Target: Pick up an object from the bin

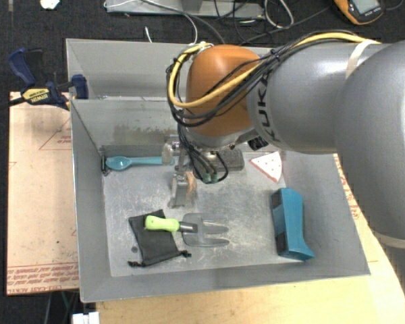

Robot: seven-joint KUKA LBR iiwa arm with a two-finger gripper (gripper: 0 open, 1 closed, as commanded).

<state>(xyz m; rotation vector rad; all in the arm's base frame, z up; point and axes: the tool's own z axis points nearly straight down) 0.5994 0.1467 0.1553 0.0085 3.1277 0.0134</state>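
Item, your gripper (181,198): hanging tip-down over the middle of the grey bin (88,181), its fingers looking drawn together with nothing between them. Item, green-handled fork (182,226): the nearest thing to you, lying just toward the bin's near side from the fingertips and apart from them. Its long axis runs left to right across the view. The green handle is on the left, resting on a black pouch (155,246), and the metal tines point right onto bare floor. Item, teal spoon (129,161): to the left of the gripper by the back wall, also lying left to right, bowl end leftmost. Item, blue block (291,225): well apart on the right. Item, white triangular piece with a red edge (270,165): right rear, beside the arm. Note for you: should the fork be chosen, the likely need is a short shift toward the near side, the fingers parted and set across its handle, not along it.
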